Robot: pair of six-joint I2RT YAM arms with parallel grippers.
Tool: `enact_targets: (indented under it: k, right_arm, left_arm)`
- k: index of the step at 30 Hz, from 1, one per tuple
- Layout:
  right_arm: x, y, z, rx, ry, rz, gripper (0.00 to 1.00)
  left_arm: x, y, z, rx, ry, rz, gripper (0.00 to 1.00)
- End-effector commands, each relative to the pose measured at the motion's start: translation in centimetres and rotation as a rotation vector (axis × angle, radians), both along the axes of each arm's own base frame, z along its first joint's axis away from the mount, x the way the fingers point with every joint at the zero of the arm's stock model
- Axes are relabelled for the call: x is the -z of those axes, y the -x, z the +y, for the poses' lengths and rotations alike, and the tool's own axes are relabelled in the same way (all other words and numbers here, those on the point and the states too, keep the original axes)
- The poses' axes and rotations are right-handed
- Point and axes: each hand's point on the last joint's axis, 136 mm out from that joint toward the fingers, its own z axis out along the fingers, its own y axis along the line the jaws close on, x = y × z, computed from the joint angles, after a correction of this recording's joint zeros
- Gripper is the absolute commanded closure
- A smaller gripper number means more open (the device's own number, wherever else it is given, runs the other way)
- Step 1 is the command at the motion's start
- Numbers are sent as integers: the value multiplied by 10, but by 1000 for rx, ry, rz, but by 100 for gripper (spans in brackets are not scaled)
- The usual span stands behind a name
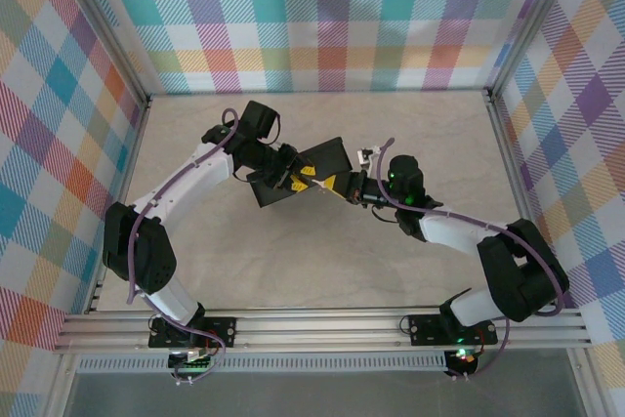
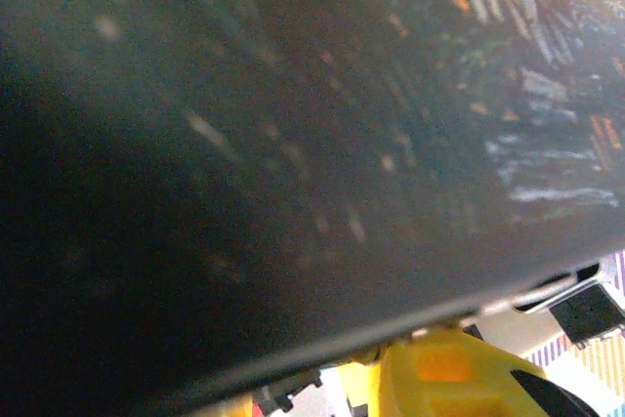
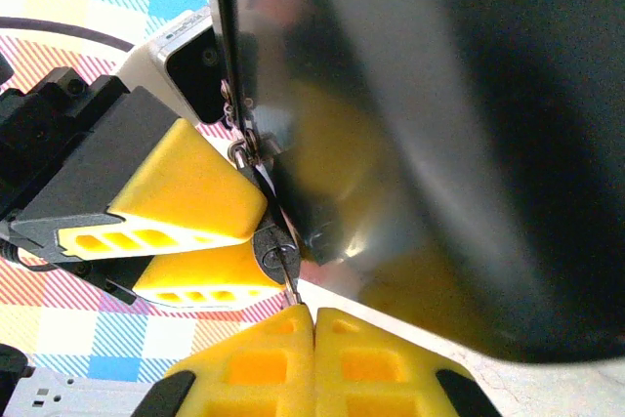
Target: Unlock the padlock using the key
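Padlock [image 3: 270,244] not yet open, as far as the views show. Key [image 3: 289,280] tip sits at the keyhole and looks partly in; depth can't be told. Judged stage: insertion done or nearly done. The turn and the shackle release are left to do.

Look of the padlock: tiny, with a dark round end face towards the right wrist camera and a small bright spot where the key meets it. Silvery links run up from it along the tin's edge, probably the shackle or hasp, too cramped to tell whether latched. The key is a thin pale sliver with only a short shaft visible, tilted slightly left.

Location: the padlock is at the near right edge of the tin [image 3: 439,144], mid-table, raised off the table [image 1: 322,261], between the two grippers.

Left gripper [image 3: 259,239]: jaws part closed, yellow pads above and below the padlock, looks clamped on it. Right gripper [image 3: 312,324]: jaws pressed together on the key's head, shaft poking out from the seam.

From the top camera, the left gripper [image 1: 293,178] is on the tin [image 1: 327,155] from the left and the right gripper [image 1: 354,187] comes in from the right, the two nearly touching. The tin is dark, glossy and tilted. In the left wrist view its painted face [image 2: 293,144] is blurred.
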Motion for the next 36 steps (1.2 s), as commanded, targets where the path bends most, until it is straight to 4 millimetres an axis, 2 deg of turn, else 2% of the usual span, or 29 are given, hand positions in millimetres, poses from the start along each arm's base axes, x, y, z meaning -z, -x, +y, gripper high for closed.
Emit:
enact_targets:
  k: [1,5,13,24,36]
  right_arm:
    - [-7,3,5,-31,-14,-10,100]
    - [-2,8,4,-29,26,15,100]
    - [8,8,-16,37,78,34,100]
    - [-30,3,-8,18,-29,-108,100]
    - [-30,-6,6,-5,-46,-109,100]
  left_arm:
    - [-49,-7,-6,34,117,-151,99]
    - [-50,-10,-5,28,116,-153,99]
    - [-45,-13,10,-7,104,-143,99]
    - [-49,-11,10,-2,106,-149,99]
    - [-50,-9,11,-1,107,-152,99]
